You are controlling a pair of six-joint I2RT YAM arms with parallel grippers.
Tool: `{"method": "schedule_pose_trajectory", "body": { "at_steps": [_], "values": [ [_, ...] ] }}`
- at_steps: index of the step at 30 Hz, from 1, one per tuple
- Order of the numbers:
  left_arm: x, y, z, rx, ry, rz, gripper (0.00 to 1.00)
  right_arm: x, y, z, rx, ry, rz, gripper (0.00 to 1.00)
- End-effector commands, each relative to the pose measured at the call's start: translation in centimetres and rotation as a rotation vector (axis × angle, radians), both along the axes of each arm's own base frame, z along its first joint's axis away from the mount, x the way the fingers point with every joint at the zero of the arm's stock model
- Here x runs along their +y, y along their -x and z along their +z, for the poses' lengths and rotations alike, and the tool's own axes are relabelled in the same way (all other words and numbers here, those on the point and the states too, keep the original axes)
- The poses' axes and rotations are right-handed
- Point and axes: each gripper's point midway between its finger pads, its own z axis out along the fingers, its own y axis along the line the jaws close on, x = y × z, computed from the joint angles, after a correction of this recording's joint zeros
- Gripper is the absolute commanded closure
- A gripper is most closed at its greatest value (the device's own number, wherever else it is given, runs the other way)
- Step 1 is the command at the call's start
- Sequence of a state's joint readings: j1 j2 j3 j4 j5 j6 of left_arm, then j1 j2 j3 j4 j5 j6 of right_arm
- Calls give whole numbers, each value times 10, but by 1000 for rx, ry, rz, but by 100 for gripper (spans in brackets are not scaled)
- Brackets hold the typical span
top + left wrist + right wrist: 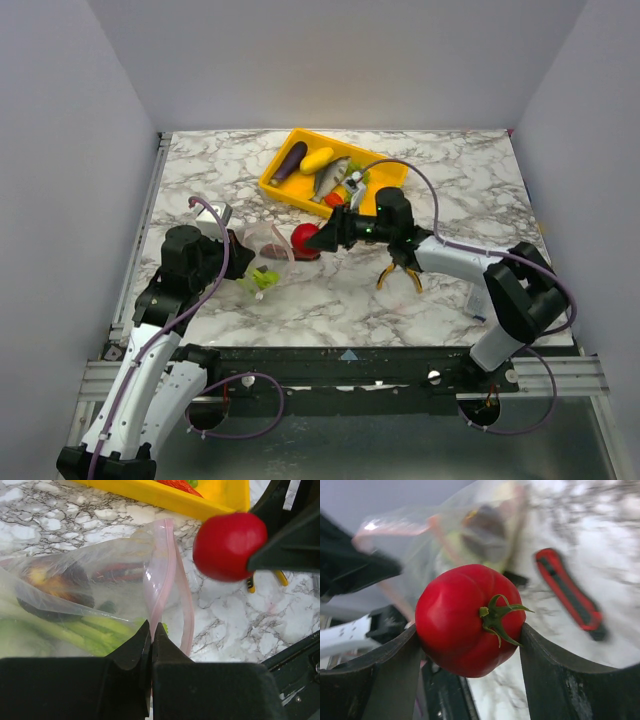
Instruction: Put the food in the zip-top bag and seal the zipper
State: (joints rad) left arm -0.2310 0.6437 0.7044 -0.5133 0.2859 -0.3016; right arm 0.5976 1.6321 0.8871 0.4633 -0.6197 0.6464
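Your red tomato [465, 620], green stem toward the wrist camera, is clamped in the right gripper [470, 635] just beside the mouth of the bag [75, 575]. The clear, pinkish bag lies crumpled, its rim pinched by your left gripper [152, 630]. Its zipper [167, 565] gapes unsealed. A leek [85, 630] and a dark onion [55, 587] show inside. The eggplant [289, 161], squash [317, 159] and fish [332, 177] lie in the yellow tray [268, 185].
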Motion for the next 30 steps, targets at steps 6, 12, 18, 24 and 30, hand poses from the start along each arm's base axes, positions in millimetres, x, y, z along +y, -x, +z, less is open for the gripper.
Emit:
{"method": "schedule_pose_trajectory", "body": {
  "at_steps": [6, 12, 18, 24, 30],
  "values": [
    [0, -1, 8, -33, 3, -8, 100, 66, 64, 35, -96, -58, 214, 92],
    [-1, 0, 10, -40, 7, -13, 100, 91, 57, 30, -97, -23, 184, 84],
    [1, 1, 14, -60, 7, -3, 100, 118, 49, 13, -78, 39, 146, 66],
    [3, 2, 19, -85, 11, 4, 100, 148, 58, 3, -80, 63, 163, 40],
    [1, 3, 21, -91, 17, -2, 100, 155, 61, 1, -88, 75, 160, 6]
  ]
}}
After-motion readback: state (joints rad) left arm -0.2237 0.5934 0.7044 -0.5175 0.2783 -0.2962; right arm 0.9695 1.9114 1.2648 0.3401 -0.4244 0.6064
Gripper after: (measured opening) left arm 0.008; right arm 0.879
